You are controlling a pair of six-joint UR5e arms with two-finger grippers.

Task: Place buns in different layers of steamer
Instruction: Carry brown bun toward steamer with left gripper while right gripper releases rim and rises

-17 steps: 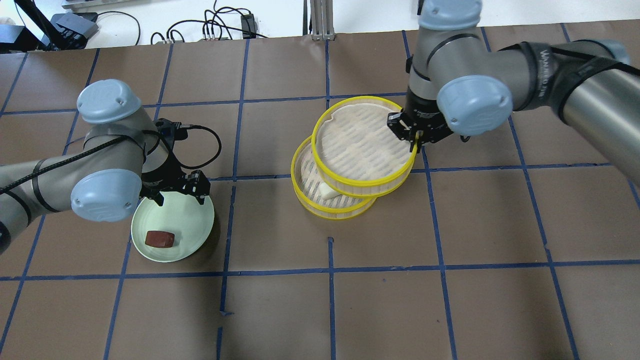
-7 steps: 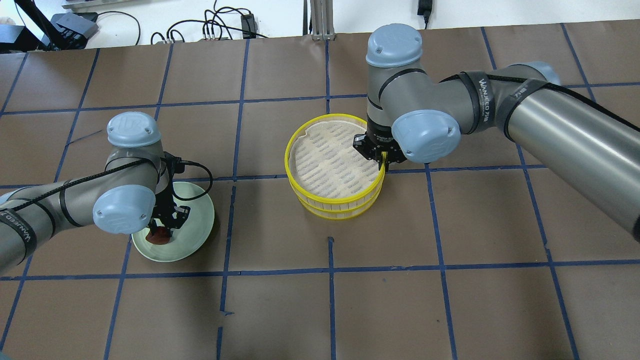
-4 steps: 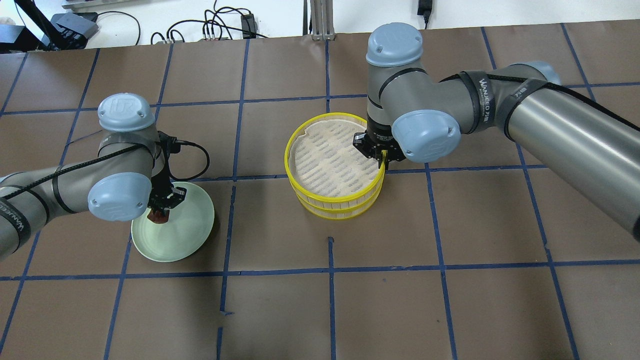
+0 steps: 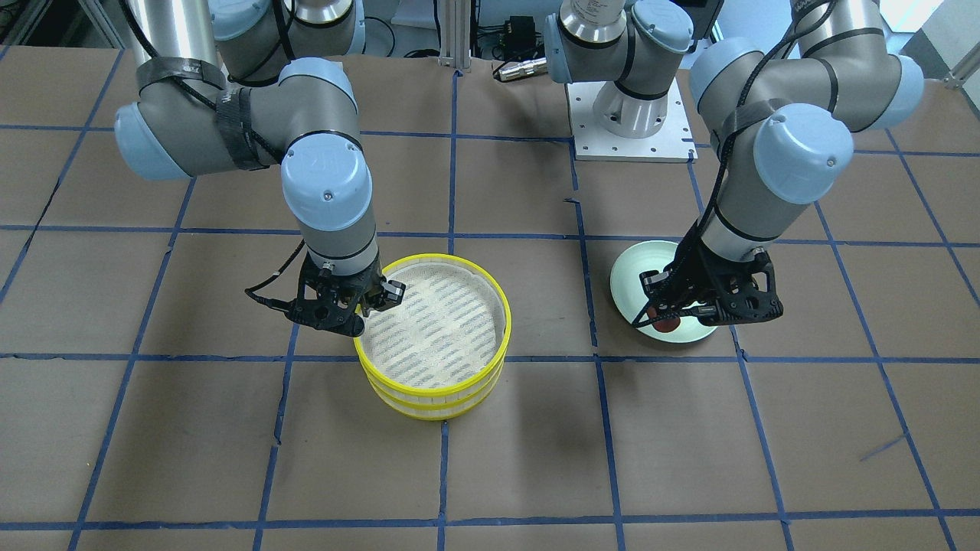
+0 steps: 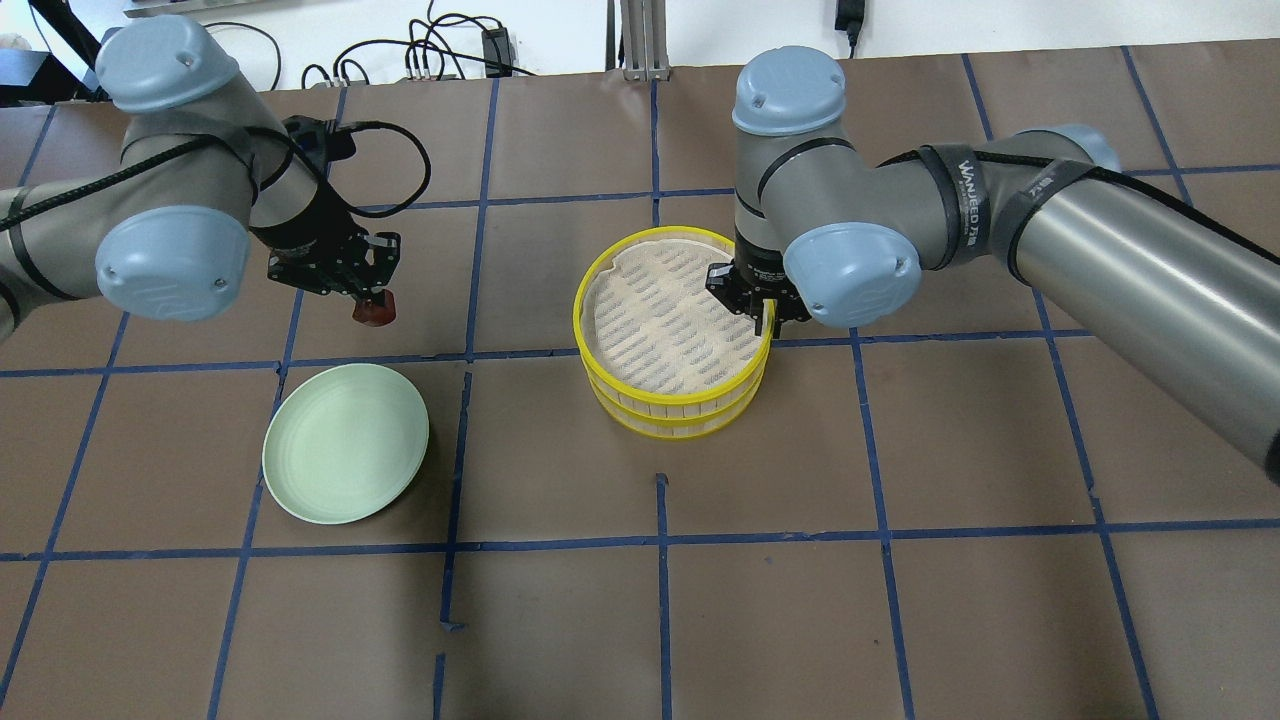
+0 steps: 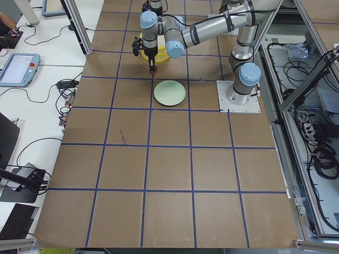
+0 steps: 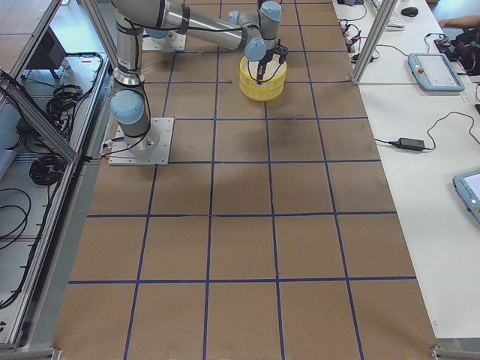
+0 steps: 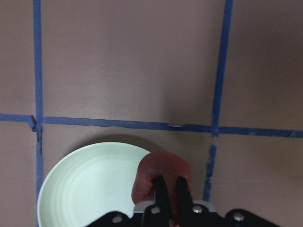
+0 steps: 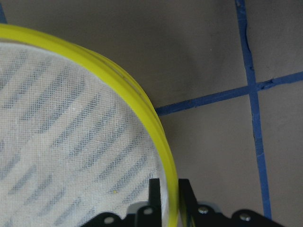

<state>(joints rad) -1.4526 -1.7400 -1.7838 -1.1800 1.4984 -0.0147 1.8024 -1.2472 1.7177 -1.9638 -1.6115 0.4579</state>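
Left gripper (image 8: 169,183) is pinching the reddish-brown bun (image 8: 156,165), fingers clamped on it, aloft over the green plate's (image 8: 80,189) edge. The bun's long axis is not readable. Right gripper (image 9: 169,185) is gripping the stacked steamer (image 5: 665,412) by its top rim. The right wrist view is showing that rim between the fingers.

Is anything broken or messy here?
No, nothing stands out. The steamer trays sit stacked evenly, the right gripper pinches the top rim, the left gripper holds the reddish-brown bun in the air, and the green plate lies flat.
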